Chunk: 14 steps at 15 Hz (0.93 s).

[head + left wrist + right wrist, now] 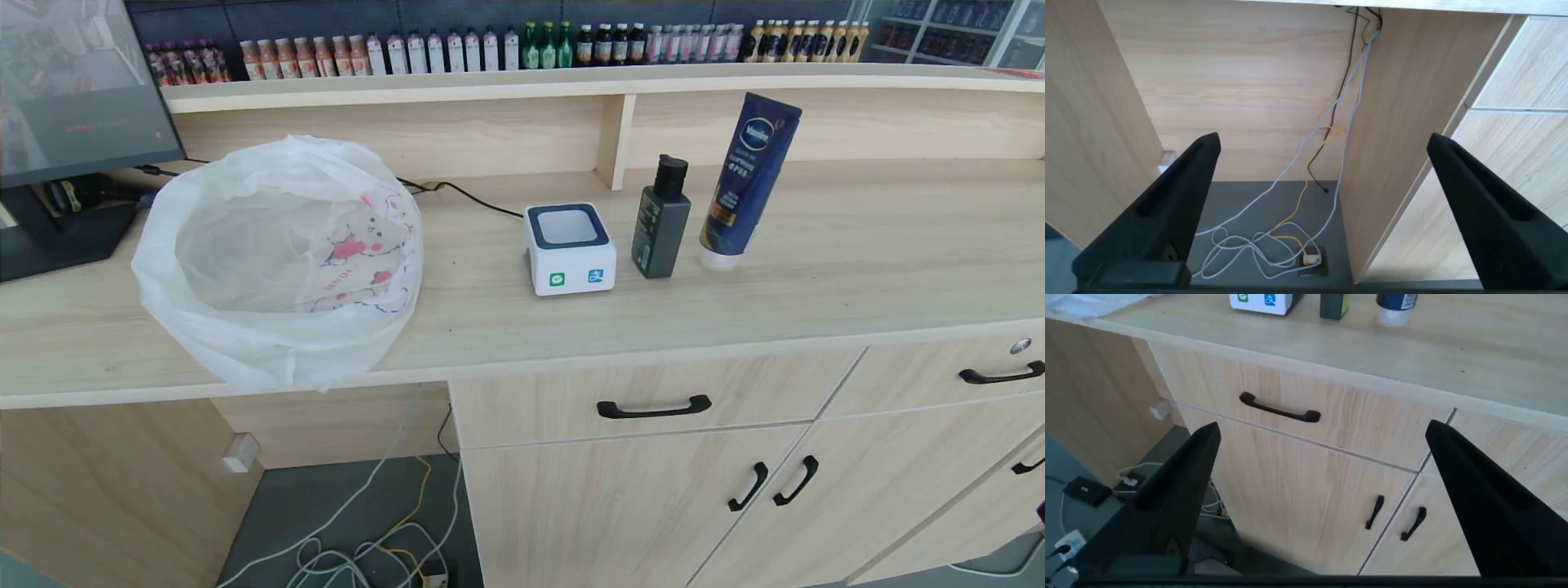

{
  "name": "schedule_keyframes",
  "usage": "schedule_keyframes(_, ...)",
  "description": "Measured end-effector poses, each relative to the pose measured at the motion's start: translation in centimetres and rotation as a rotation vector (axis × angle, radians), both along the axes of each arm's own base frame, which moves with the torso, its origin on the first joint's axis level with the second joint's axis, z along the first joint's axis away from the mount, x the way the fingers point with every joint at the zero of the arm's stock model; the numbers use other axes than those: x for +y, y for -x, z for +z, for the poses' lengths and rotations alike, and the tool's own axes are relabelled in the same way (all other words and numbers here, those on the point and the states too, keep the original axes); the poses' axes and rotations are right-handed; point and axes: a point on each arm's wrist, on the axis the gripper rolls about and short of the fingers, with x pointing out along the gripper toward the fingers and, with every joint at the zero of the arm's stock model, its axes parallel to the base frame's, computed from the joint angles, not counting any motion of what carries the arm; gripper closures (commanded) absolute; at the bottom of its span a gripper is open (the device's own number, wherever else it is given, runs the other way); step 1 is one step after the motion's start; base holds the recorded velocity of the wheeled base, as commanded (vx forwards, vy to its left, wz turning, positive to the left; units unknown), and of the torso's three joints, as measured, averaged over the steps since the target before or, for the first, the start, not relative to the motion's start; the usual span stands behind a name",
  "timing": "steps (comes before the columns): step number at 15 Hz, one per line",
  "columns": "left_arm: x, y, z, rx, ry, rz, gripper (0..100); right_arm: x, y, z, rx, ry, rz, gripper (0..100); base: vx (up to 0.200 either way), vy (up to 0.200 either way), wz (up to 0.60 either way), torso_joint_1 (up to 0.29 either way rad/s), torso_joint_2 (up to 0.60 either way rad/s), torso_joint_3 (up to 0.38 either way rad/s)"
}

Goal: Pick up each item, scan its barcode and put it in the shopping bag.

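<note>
On the wooden counter (857, 269) a white plastic shopping bag (282, 257) stands open at the left. A white barcode scanner box (569, 247) sits mid-counter. Right of it stand a dark grey bottle (661, 219) and a tall blue lotion tube (747, 180), cap down. My left gripper (1323, 212) is open, held low, facing the gap under the counter with its cables. My right gripper (1319, 502) is open too, above counter height in front of the drawer; the scanner (1264, 302), bottle (1334, 305) and tube (1396, 304) show beyond it.
A monitor (77, 82) and a black stand sit at the counter's far left. A raised shelf (604, 82) with a row of bottles runs along the back. Drawers and cabinet doors with black handles (653, 407) are below; loose cables (367, 539) lie on the floor.
</note>
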Motion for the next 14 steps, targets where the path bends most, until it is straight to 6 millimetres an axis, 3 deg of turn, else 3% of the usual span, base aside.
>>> schedule_keyframes(6, 0.0, 0.0, 0.0, 0.0, 0.0, 0.0, 0, 1.4, -7.4, 0.9, -0.007, 0.011, 0.06, 0, 0.0, 0.0, 0.0, 0.0, 0.0, 0.0)
schedule_keyframes(14, 0.0, 0.0, 0.0, 0.0, 0.0, 0.0, 0, 2.9, -13.2, 0.8, -0.086, -0.006, 0.093, 0, 0.0, 0.0, 0.0, 0.0, 0.0, 0.0)
